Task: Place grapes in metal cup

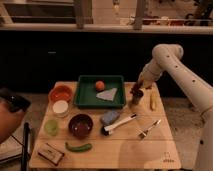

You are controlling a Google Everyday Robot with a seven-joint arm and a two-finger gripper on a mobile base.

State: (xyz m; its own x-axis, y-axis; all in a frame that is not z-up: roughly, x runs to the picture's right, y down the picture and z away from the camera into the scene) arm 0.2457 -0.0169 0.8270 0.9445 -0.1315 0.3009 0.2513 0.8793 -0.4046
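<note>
The metal cup (135, 99) is a small grey cylinder standing on the wooden table (125, 150), right of the green tray. My gripper (137, 90) hangs straight over its mouth at the end of the white arm, which reaches in from the upper right. A dark reddish lump, the grapes (135, 92), shows at the gripper's tip, right at the cup's rim. I cannot tell whether the grapes hang from the gripper or rest in the cup.
A green tray (85, 100) holds an orange fruit (100, 85) and a grey cloth. A yellow item (153, 102) lies right of the cup. Also on the table are a brush (119, 125), a fork (149, 129), a blue sponge (109, 117), a dark red bowl (80, 125), a white container (61, 107), an orange bowl (60, 93) and a green pepper (78, 147).
</note>
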